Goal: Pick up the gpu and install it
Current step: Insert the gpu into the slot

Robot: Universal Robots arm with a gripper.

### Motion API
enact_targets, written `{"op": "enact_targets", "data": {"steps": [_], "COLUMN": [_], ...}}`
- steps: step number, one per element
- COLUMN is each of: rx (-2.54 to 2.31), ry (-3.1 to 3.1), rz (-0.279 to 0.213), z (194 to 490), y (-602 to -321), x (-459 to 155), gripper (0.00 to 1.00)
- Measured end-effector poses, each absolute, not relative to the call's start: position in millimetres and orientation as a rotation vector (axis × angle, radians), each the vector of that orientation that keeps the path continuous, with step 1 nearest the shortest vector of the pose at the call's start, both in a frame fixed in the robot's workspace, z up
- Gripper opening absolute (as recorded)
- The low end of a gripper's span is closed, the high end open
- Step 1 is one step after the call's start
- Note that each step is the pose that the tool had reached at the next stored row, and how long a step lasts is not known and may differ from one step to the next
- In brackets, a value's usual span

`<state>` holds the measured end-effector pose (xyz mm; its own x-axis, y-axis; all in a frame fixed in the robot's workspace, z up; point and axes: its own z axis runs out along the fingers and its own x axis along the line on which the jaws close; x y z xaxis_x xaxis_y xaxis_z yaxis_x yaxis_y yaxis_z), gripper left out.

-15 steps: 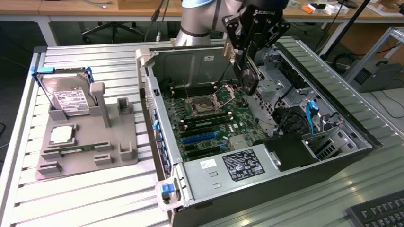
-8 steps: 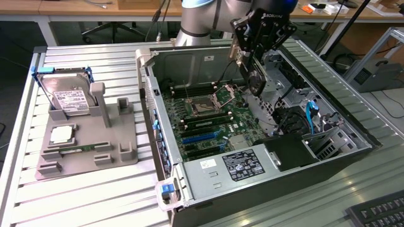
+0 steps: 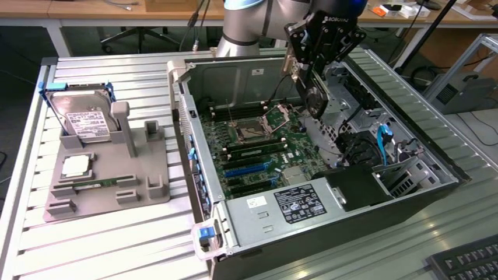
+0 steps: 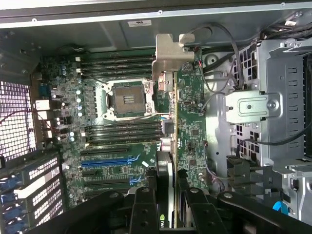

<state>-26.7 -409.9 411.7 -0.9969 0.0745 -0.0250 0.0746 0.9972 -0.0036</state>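
Over the open computer case (image 3: 233, 224) on the table (image 3: 116, 245), the claw (image 4: 168, 197) was clamped on the gpu (image 4: 169, 141), held edge-on above the motherboard (image 4: 122, 146).

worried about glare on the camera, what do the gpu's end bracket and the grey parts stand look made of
End bracket of the gpu: bare sheet metal, by its silver sheen and folded tab. Grey parts stand: probably plastic, moulded or printed; uniform dull grey, no shine.
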Motion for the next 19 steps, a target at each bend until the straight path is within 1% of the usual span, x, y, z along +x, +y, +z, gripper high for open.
{"op": "enact_targets", "data": {"steps": [4,19], "rx": [0.115,-0.128], "ry": [3.115,3.114], "rz": [-0.007,-0.004], "z": [411.7,411.4], "y": [-409.9,-411.8], "x": [-26.8,-26.8], "gripper": [0.27,0.27]}}
